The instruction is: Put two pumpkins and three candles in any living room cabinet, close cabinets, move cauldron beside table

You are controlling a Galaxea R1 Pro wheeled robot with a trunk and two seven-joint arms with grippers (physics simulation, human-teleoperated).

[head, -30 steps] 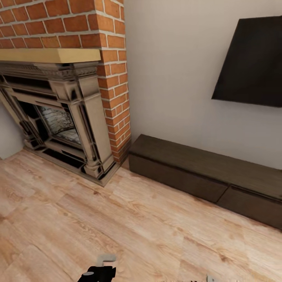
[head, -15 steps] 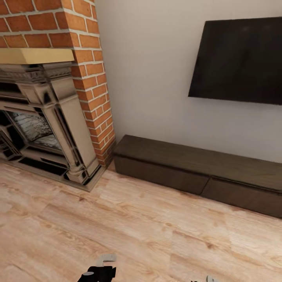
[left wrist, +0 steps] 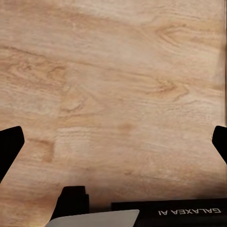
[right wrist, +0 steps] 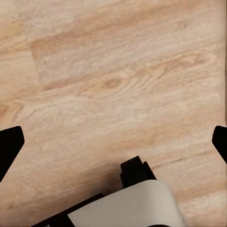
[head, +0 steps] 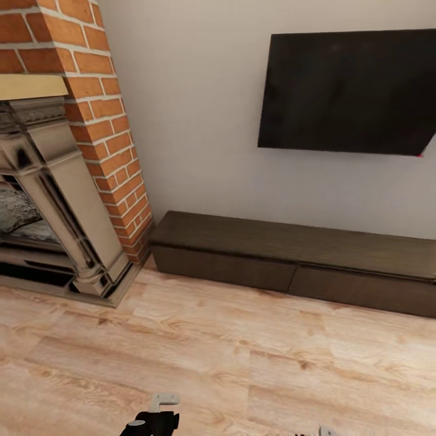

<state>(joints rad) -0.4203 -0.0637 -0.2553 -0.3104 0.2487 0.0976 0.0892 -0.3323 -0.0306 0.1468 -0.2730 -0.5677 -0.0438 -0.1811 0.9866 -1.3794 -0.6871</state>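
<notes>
Both end effectors idle and empty: left end effector [left wrist: 113,142] has its fingers spread wide, tips at the frame edges with bare wood floor [left wrist: 118,71] between them; right end effector [right wrist: 113,142] same, spread apart over floor, nothing held. From the head camera the cabinet [head: 290,254] sits against the wall under the wall-mounted TV [head: 348,91], just beside the brick fireplace column [head: 103,121], well ahead of the robot across open floor. Its drawer fronts [head: 224,266] look flush, so it reads as closed. No pumpkins, candles, cauldron or bench visible from here. My read: this is a transit/survey step, robot lining up on the cabinet with nothing collected in hand, so the task is early or between carries. Next move probably calls for either locating the small items elsewhere in the room, or driving closer and squaring up to a drawer front. Handleless fronts mean getting a fingertip on an edge will be fiddly.
</notes>
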